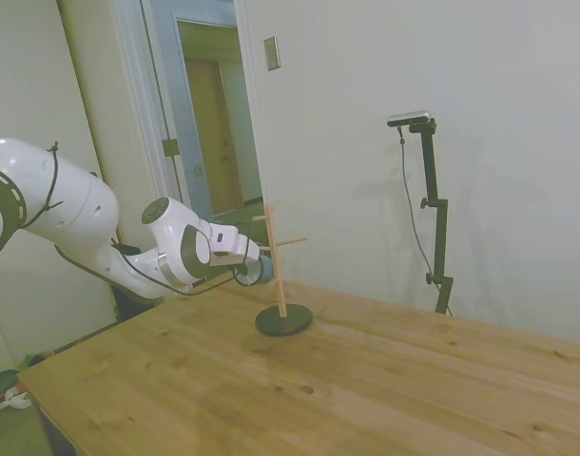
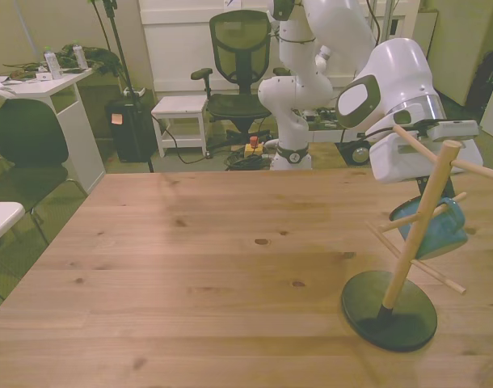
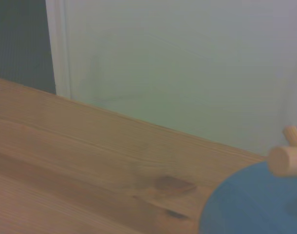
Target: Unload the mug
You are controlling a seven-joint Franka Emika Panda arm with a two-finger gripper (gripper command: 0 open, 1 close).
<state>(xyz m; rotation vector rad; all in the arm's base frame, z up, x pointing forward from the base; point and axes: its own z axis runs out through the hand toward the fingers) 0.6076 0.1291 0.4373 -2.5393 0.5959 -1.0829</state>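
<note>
The light-blue mug (image 2: 434, 229) hangs tilted among the pegs of a wooden peg stand (image 2: 401, 267) with a black round base, at the front view's right. My gripper (image 2: 445, 204) comes down onto the mug from behind the stand and is shut on it; the fingers are mostly hidden by the pole and the mug. The stand's pole leans toward the gripper. In the side view the mug (image 1: 264, 270) shows just behind the stand (image 1: 280, 285), at the gripper (image 1: 256, 271). In the wrist view the mug (image 3: 246, 207) is a blue blur under a peg end (image 3: 287, 161).
The wooden table (image 2: 190, 275) stretches toward the front view's left. Behind it stand an office chair (image 2: 240, 48), a white stool (image 2: 179, 108), a white desk (image 2: 48, 85) and a black chair (image 2: 24, 137). A wall lies close behind the stand in the side view.
</note>
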